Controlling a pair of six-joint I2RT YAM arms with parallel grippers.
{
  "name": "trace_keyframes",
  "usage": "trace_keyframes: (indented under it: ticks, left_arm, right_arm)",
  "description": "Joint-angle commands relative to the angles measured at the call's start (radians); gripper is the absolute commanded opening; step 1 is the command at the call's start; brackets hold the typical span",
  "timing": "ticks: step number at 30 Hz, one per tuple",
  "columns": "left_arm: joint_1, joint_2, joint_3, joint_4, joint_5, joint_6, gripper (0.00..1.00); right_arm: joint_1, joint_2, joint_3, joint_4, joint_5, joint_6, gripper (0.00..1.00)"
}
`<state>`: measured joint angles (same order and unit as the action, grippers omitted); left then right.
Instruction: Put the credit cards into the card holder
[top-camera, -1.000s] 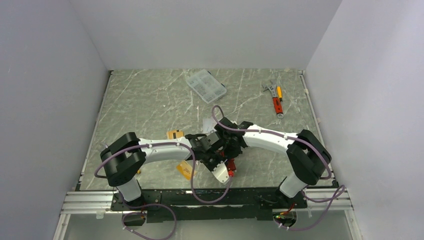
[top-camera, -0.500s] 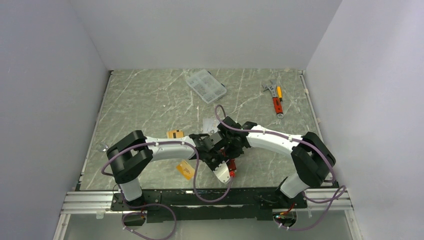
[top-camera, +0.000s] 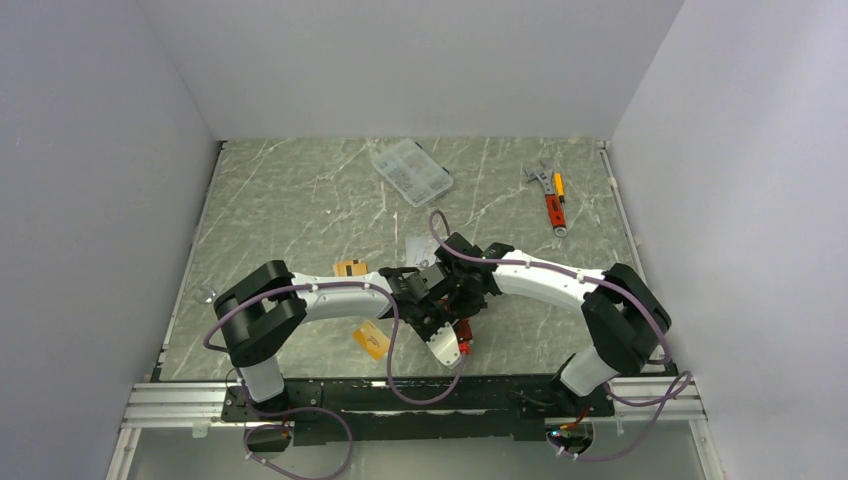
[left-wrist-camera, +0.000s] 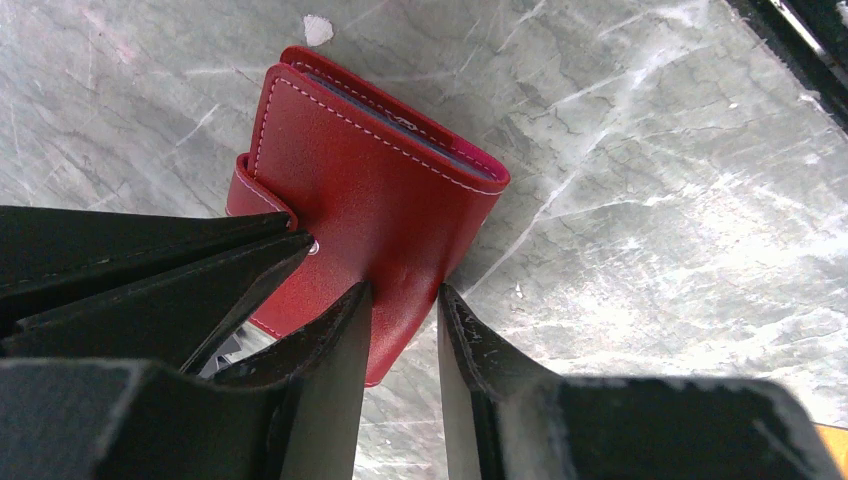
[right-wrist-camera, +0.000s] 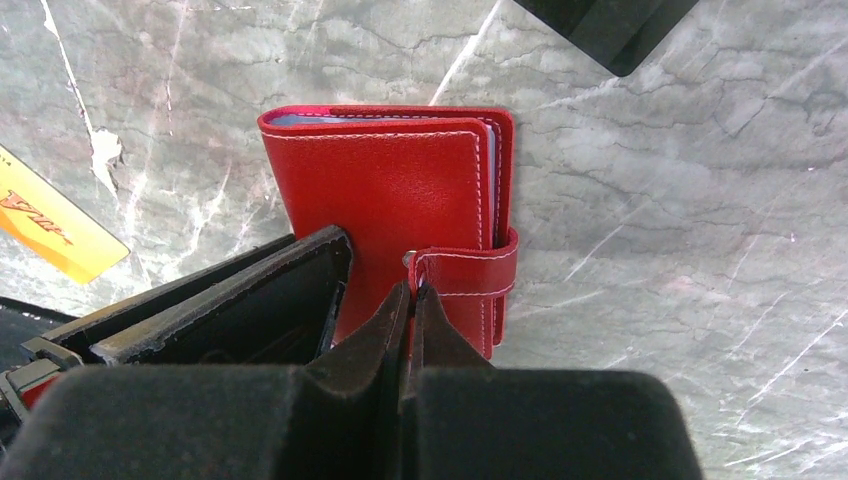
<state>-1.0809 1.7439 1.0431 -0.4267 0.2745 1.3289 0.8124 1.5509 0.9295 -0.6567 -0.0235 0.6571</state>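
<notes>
The red card holder (left-wrist-camera: 370, 190) lies folded shut on the marble table. In the top view only a sliver of the card holder (top-camera: 463, 330) shows under the two wrists. My left gripper (left-wrist-camera: 402, 292) has its jaws partly closed, with the holder's near corner between them. My right gripper (right-wrist-camera: 412, 290) is shut on the holder's snap tab (right-wrist-camera: 470, 268). One orange credit card (top-camera: 372, 340) lies left of the holder, also seen in the right wrist view (right-wrist-camera: 55, 225). Another orange card (top-camera: 350, 268) lies farther back.
A clear plastic compartment box (top-camera: 410, 172) sits at the back centre. Hand tools (top-camera: 552, 200) lie at the back right. A small pale flat piece (top-camera: 417, 247) lies behind the wrists. A black object's corner (right-wrist-camera: 610, 25) lies just beyond the holder. The metal rail (top-camera: 420, 405) edges the near side.
The left arm's elbow has shifted slightly right and the wrists have settled a little. Both grippers stay at the card holder, and the cards have not moved.
</notes>
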Motion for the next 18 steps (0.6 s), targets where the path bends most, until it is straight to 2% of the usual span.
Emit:
trace_keyframes:
  ticks: [1,18]
  left_arm:
    - [0.010,0.014,0.015,0.004,0.003,0.014,0.35]
    - [0.010,0.009,0.005,0.001,-0.006,0.018,0.34]
  right_arm:
    - [0.015,0.013,0.027,0.007,-0.059,-0.013,0.00]
    - [-0.024,0.002,0.048,0.030,-0.083,-0.017,0.00]
